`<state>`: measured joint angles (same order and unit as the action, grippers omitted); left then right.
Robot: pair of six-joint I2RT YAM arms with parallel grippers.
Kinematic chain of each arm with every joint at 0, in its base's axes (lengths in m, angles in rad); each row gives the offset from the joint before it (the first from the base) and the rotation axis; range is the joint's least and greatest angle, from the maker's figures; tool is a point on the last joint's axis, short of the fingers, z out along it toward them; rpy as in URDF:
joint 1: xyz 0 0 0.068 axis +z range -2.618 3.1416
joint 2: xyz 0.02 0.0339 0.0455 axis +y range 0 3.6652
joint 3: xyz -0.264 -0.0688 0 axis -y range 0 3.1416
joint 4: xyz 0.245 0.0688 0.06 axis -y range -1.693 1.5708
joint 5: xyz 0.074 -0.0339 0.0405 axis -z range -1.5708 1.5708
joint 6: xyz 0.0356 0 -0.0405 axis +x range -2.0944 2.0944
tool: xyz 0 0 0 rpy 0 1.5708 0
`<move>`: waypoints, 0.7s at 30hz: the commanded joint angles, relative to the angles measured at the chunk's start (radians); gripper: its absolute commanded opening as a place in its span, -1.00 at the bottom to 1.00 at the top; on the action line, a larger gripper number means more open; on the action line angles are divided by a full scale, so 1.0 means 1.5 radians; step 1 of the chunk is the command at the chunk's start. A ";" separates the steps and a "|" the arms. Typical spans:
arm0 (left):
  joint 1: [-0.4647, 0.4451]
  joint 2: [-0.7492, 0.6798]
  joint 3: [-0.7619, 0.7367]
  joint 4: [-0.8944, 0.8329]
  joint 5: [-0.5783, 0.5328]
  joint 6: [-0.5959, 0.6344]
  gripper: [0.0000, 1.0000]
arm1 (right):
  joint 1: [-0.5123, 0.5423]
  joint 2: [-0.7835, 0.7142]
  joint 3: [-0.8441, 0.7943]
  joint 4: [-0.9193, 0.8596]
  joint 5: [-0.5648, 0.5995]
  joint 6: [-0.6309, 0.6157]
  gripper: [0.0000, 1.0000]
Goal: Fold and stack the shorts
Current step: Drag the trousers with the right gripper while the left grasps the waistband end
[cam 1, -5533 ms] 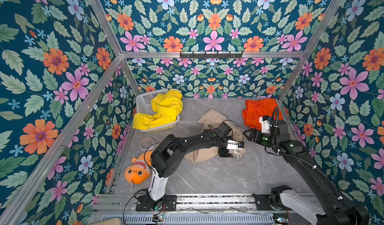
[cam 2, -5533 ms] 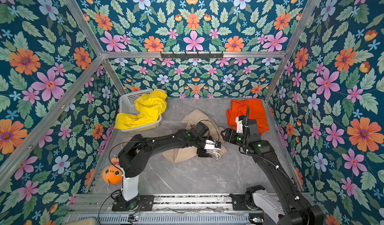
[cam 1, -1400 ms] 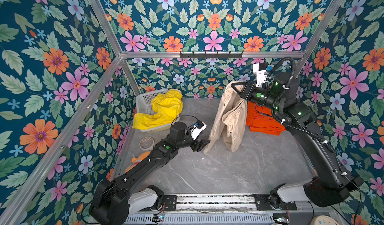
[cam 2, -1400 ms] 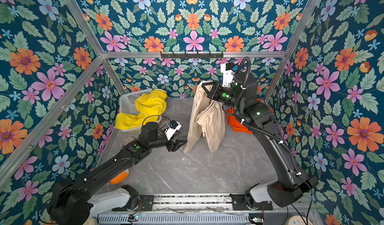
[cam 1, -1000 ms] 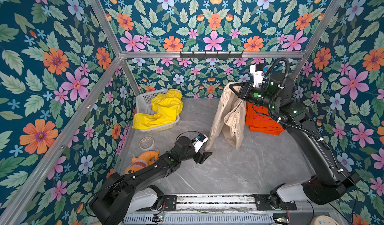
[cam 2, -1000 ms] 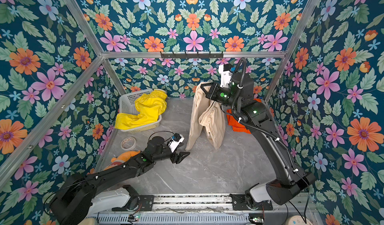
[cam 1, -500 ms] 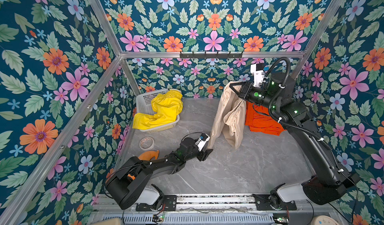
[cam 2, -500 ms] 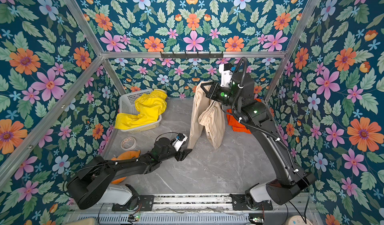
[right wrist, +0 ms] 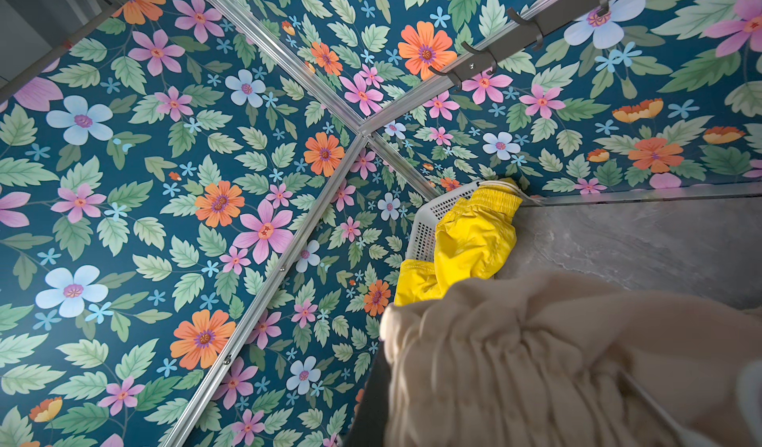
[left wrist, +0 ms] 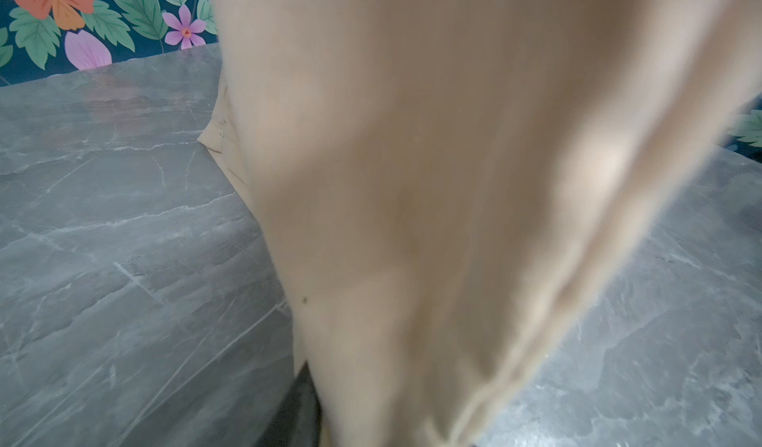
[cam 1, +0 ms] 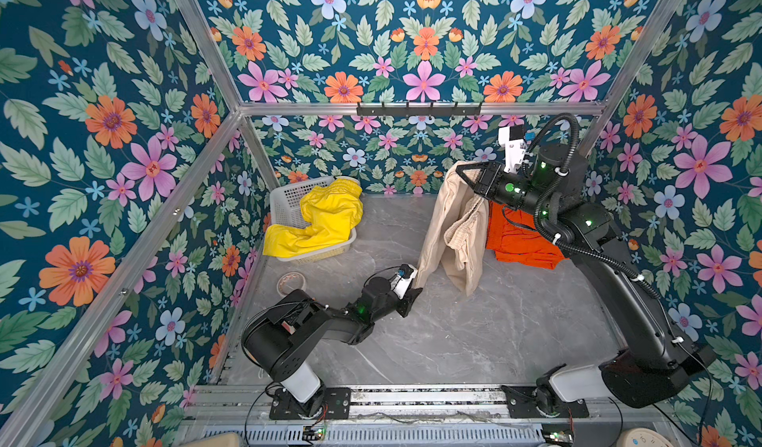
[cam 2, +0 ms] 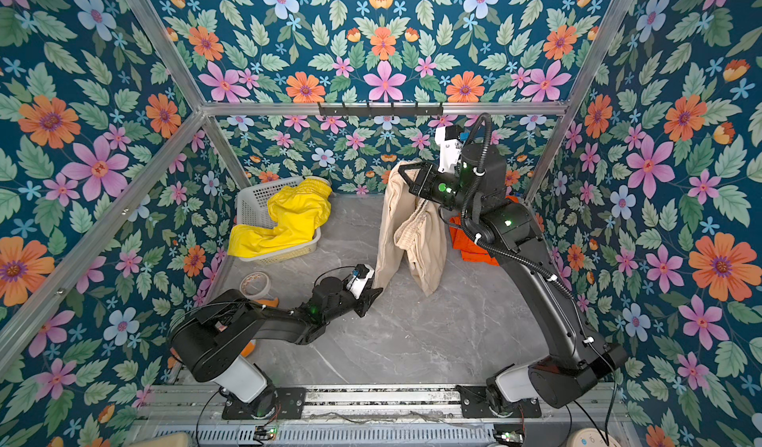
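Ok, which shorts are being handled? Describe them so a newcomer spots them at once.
Below the hook rail on the back wall, the right gripper is raised. The beige shorts hang from it down to the left gripper. The yellow shorts slump over the basket and the orange shorts lie on the table; only this pair hangs from a gripper.

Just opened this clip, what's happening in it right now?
The right gripper holds the beige shorts up in the air, so they hang down lengthwise. The left gripper is at the bottom hem of one hanging leg; it is closing but has not pinched it yet. The orange shorts lie on the table at the back right. The yellow shorts are draped over the basket, not yet folded.
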<state>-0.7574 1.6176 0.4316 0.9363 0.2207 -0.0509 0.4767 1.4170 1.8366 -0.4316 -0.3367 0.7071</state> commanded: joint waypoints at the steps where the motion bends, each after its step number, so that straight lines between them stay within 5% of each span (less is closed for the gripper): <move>1: -0.001 -0.030 0.003 0.018 -0.006 0.000 -0.81 | -0.003 -0.013 0.006 0.014 0.005 -0.001 -1.00; 4: -0.001 -0.112 0.023 -0.115 -0.027 0.019 -1.00 | -0.012 -0.032 -0.004 0.005 0.025 -0.008 -1.00; 11: 0.001 -0.308 0.192 -0.597 -0.106 0.128 -1.00 | -0.065 -0.095 -0.018 -0.023 0.032 -0.002 -1.00; 21: 0.026 -0.350 0.532 -0.995 -0.305 0.206 -1.00 | -0.188 -0.203 -0.018 -0.128 -0.031 0.017 -1.00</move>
<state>-0.7231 1.0973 1.1538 -0.3302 -0.1047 0.2062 0.2150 1.1370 1.7992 -0.5827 -0.3439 0.7261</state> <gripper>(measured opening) 0.050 0.074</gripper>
